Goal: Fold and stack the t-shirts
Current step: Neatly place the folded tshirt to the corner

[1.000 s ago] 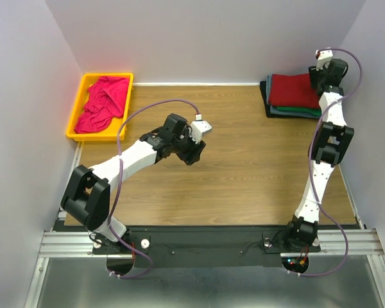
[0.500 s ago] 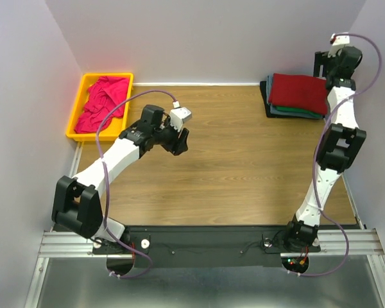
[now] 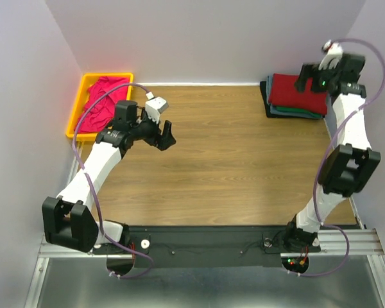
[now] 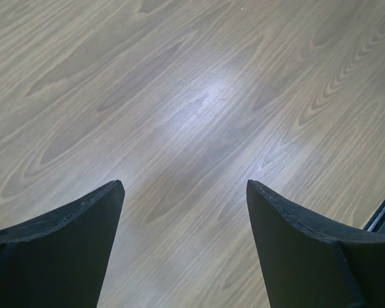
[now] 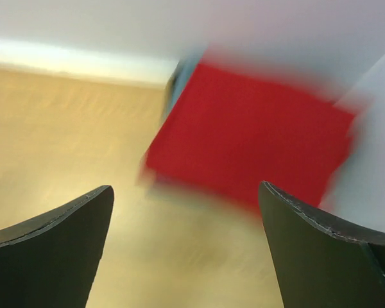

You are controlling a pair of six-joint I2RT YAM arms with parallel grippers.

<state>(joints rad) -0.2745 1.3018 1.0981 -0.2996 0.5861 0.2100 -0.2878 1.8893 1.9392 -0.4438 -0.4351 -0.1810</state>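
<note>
A folded dark red t-shirt (image 3: 289, 93) tops a stack at the table's far right, with green (image 3: 295, 110) and black (image 3: 265, 93) edges showing under it. It shows blurred in the right wrist view (image 5: 250, 141). A crumpled magenta-pink t-shirt (image 3: 99, 96) lies in the yellow bin (image 3: 76, 115) at the far left. My left gripper (image 3: 165, 136) is open and empty above bare wood (image 4: 185, 186), just right of the bin. My right gripper (image 3: 303, 77) is open and empty (image 5: 186, 189), held above the stack's far edge.
White walls close in the table on the left, back and right. The stack sits close to the right wall. Wooden tabletop (image 3: 244, 160) spans between bin and stack. The arm bases and a metal rail (image 3: 205, 240) line the near edge.
My left arm has swung left from the table's middle towards the bin, gripper still open. My right wrist has risen and turned, bringing its gripper over the red stack.
</note>
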